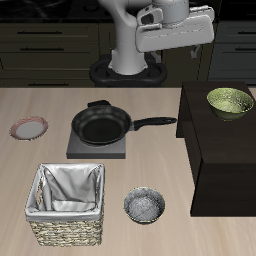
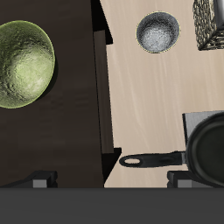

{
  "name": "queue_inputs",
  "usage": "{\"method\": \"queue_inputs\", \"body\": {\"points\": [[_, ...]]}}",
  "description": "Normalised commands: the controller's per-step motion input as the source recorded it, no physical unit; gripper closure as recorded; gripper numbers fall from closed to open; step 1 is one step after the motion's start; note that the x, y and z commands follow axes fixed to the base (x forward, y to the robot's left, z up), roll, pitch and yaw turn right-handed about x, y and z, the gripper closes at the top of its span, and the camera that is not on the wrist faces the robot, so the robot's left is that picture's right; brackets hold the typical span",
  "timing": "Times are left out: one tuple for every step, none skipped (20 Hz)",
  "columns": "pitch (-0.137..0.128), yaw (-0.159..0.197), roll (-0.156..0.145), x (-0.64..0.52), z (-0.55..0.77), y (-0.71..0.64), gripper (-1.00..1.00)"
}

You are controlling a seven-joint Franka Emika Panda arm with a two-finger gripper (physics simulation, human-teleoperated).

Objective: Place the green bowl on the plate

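Observation:
The green bowl (image 1: 230, 101) is olive with a speckled inside and stands upright on a dark wooden cabinet top (image 1: 205, 135). In the wrist view the green bowl (image 2: 24, 63) sits well off from the line between my fingers. The plate (image 1: 29, 128), pink-rimmed with a pale centre, lies flat on the table at the opposite end, beyond the frying pan. My gripper (image 1: 172, 40) hangs high above the table's back, farther back than the bowl. In the wrist view the gripper (image 2: 112, 179) is open, its fingertips (image 2: 42, 178) wide apart and holding nothing.
A black frying pan (image 1: 103, 126) rests on a grey burner plate (image 1: 78, 148), its handle (image 2: 153, 159) pointing toward the cabinet. A woven basket with grey lining (image 1: 67, 203) and a grey metallic bowl (image 1: 145, 206) stand near the table's front edge.

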Motion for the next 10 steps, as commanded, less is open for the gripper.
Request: {"method": "queue_inputs", "body": {"points": [[-0.035,0.049,-0.004,0.33,0.04,0.29,-1.0],[0.043,-0.083,-0.032,0.19,0.03,0.07,-1.0],[-0.028,0.008,0.013,0.2,0.03,0.16,-1.0],[0.005,-0.019,-0.038,0.12,0.02,0.0,-1.0],[0.026,-0.009,0.022,0.2,0.01,0.15,-1.0],[0.018,-0.045,-0.017,0.23,0.03,0.06,-1.0],[-0.025,0.012,-0.007,0.38,0.07,0.31,-1.0],[0.034,-0.022,-0.015,0.23,-0.02,0.08,-1.0],[-0.027,0.03,0.002,0.14,0.03,-0.01,-1.0],[0.0,-0.019,0.003,0.24,0.04,-0.01,-1.0]]}}
